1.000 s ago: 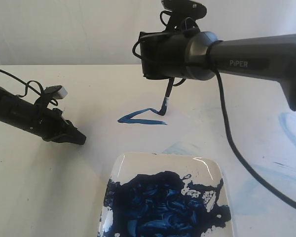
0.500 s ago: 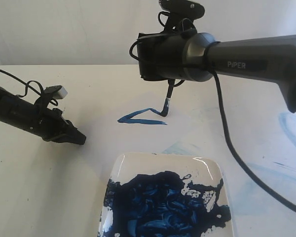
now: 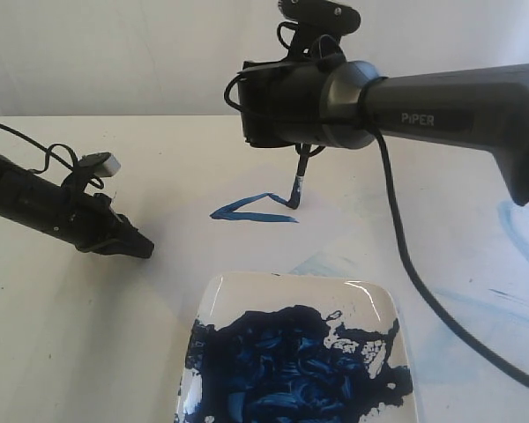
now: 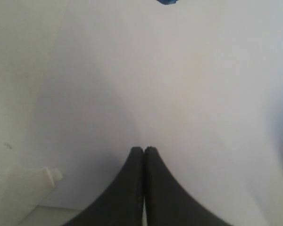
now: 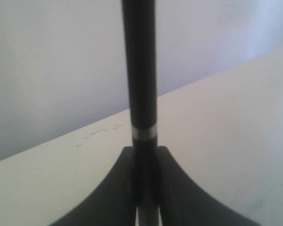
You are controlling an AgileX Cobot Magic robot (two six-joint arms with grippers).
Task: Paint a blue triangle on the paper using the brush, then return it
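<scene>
The brush (image 3: 297, 179) stands nearly upright, its blue-stained bristles touching the paper (image 3: 194, 172) at the right end of the blue triangle (image 3: 249, 211). The triangle shows two dark-blue strokes meeting in a point at its left. My right gripper (image 3: 303, 152) is shut on the brush's black handle (image 5: 139, 70), with the pale ring just past the fingertips (image 5: 144, 149). Off to the left, my left gripper (image 3: 145, 250) hovers low over the sheet, shut and holding nothing (image 4: 144, 149).
A glossy white plate (image 3: 375, 298) thick with dark-blue paint (image 3: 291, 366) sits at the front, below the triangle. Faint pale-blue smears (image 3: 520, 225) mark the table on the right. The right arm's cable (image 3: 406, 238) hangs to the right of the plate.
The right wrist has shifted slightly left. The bristles stay at the triangle's right end. The left arm has not moved.
</scene>
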